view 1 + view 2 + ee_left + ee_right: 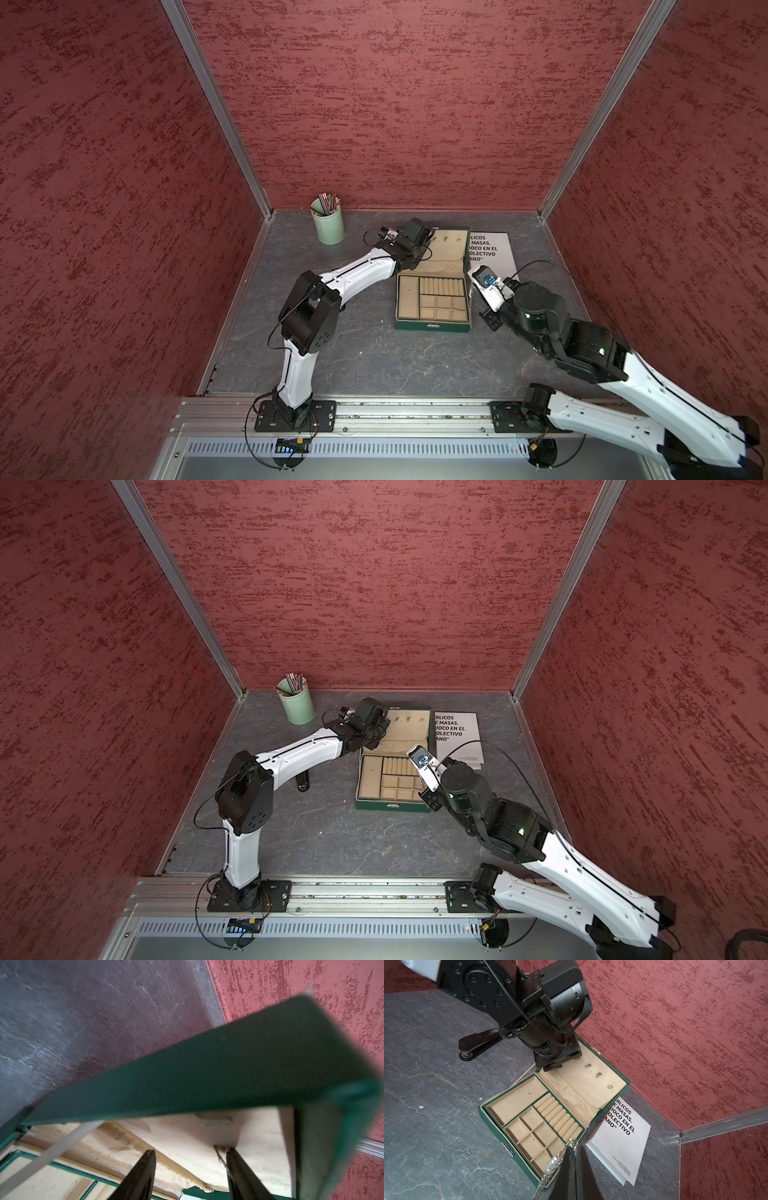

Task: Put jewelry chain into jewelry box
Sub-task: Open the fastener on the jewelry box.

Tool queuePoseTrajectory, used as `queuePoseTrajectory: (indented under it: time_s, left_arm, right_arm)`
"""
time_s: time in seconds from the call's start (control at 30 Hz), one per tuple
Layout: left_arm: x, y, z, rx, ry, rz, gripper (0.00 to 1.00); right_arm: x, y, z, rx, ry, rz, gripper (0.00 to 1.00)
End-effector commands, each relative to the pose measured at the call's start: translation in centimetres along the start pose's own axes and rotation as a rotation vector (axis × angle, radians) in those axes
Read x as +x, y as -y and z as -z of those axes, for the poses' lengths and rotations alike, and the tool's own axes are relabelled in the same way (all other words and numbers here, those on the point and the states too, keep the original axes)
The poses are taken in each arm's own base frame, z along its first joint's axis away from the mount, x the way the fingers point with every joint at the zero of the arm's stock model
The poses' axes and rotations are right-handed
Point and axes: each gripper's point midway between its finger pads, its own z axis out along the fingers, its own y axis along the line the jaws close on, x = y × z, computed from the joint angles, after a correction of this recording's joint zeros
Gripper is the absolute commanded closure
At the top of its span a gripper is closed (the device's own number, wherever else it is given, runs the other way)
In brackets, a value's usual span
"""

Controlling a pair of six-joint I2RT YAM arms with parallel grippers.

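Tray of jewelry box (432, 325) open above, compartments bare. Lid's left corner blocked by left gripper (190, 1151). At box's right side: right gripper (572, 1145) pinching jewelry chain (556, 1160). Well left: stapler (477, 1043).

Red textured walls (415, 104), grey slate floor (353, 357).

Robot lab test cell: red textured panels (395, 104), alu frame (216, 104), mounting rail (415, 409) w/ arm bases (295, 415), slate-look tabletop (374, 361).
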Motion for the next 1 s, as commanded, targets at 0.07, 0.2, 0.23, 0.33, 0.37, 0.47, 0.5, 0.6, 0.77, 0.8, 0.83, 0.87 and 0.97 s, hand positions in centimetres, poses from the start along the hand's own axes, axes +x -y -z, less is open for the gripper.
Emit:
queuePoseTrajectory:
  time_s: [0.07,0.2,0.23,0.33,0.37,0.47,0.5,0.6,0.77,0.8,0.83,0.87,0.97]
  left_arm:
    - [-1.9,-1.8,0.2,-0.05,0.048,0.019,0.45]
    - [-1.9,-2.3,0.2,-0.054,0.046,0.022,0.46]
    - [-1.9,-2.4,0.2,-0.055,0.044,0.023,0.48]
    - [-1.7,-2.8,0.0,-0.06,0.035,0.026,0.49]
    - [-1.7,-3.0,-0.1,-0.061,0.032,0.027,0.51]
    - [-1.6,-3.3,-0.1,-0.057,0.026,0.03,0.52]
    - [-1.6,-3.4,-0.1,-0.055,0.025,0.03,0.52]
    - [-1.5,-3.9,-0.2,-0.058,0.02,0.032,0.53]
    - [-1.1,-5.2,-0.6,-0.069,0.01,0.046,0.55]
    - [-1.1,-5.3,-0.7,-0.071,0.009,0.046,0.55]
    - [-1.0,-5.5,-0.8,-0.073,0.007,0.048,0.55]
    - [-1.0,-5.5,-0.8,-0.071,0.005,0.051,0.55]
    - [-0.9,-5.8,-1.0,-0.074,0.002,0.051,0.55]
  right_arm:
    - [-0.5,0.1,0.0,0.0,0.027,-0.017,1.0]
    - [-0.5,0.0,-0.1,-0.002,0.024,-0.016,1.0]
    - [-0.5,0.0,-0.2,-0.002,0.024,-0.016,1.0]
    - [-0.5,0.0,-0.2,-0.003,0.023,-0.017,1.0]
    - [-0.4,0.0,-0.2,-0.004,0.021,-0.015,1.0]
    - [-0.5,0.0,-0.3,-0.004,0.021,-0.015,1.0]
    - [-0.5,0.0,-0.3,-0.003,0.021,-0.017,1.0]
    - [-0.4,-0.1,-0.4,-0.006,0.02,-0.017,1.0]
    - [-0.4,-0.2,-0.4,-0.01,0.018,-0.017,1.0]
    - [-0.4,-0.2,-0.4,-0.01,0.019,-0.019,1.0]
    - [-0.4,-0.2,-0.4,-0.012,0.018,-0.018,1.0]
    - [-0.4,-0.2,-0.4,-0.011,0.018,-0.019,1.0]
    - [-0.4,-0.3,-0.5,-0.014,0.015,-0.023,1.0]
